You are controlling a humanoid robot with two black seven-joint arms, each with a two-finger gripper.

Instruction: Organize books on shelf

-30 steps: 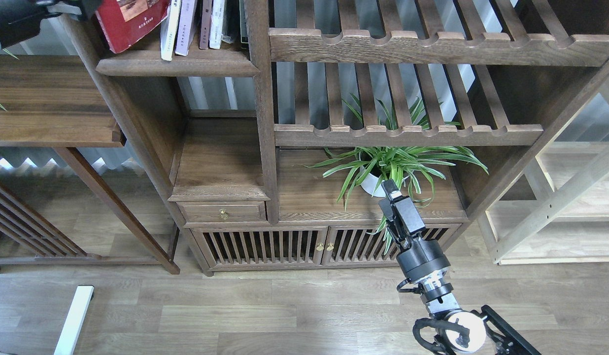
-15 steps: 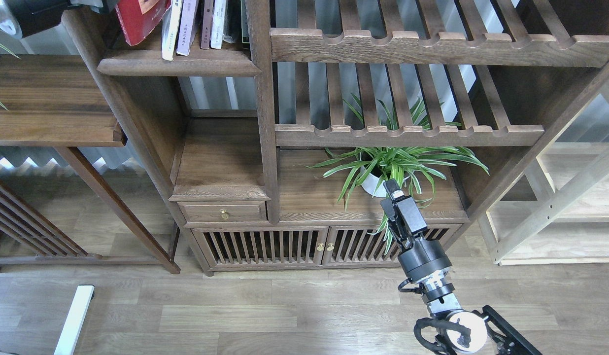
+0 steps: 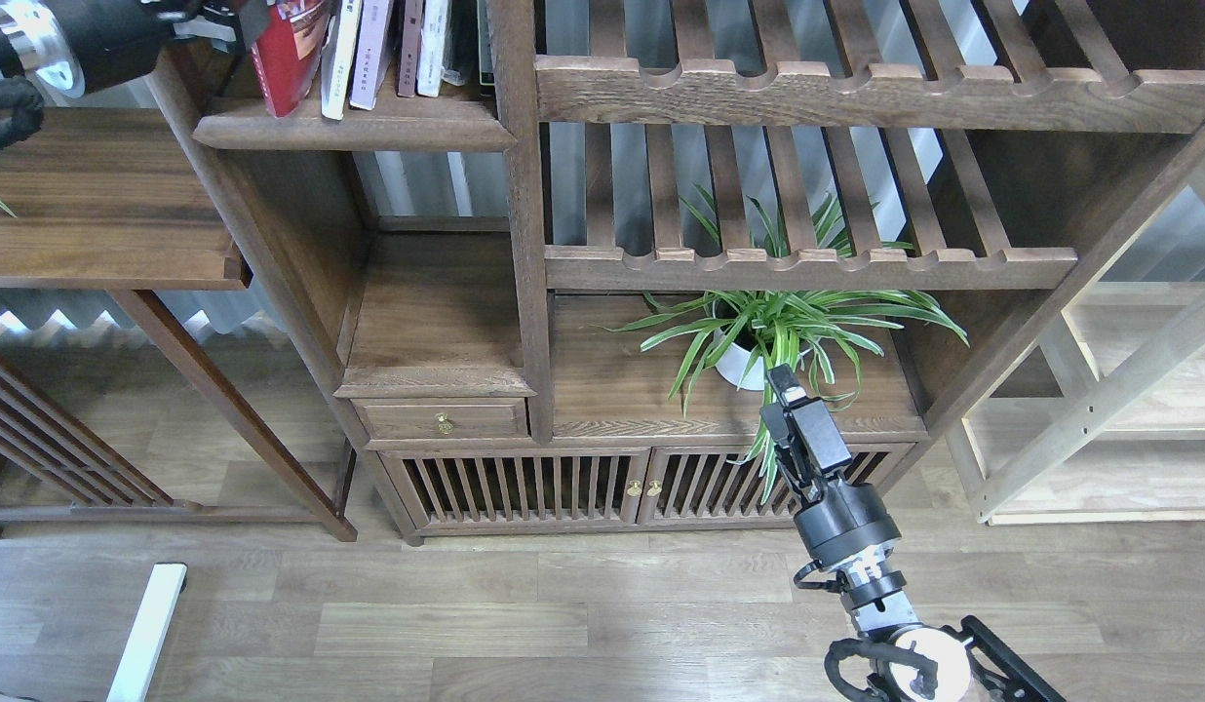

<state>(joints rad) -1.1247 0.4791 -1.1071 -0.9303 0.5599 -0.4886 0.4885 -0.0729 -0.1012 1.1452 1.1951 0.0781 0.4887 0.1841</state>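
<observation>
Left gripper (image 3: 234,12): at red book (image 3: 289,51) on shelf (image 3: 369,129), grip indeterminate. Right gripper (image 3: 780,375): before plant (image 3: 778,327), fingers indistinguishable.

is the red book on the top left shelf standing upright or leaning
Leaning. The red book stands on the shelf with its bottom edge angled right, against the neighbouring white book.
</observation>
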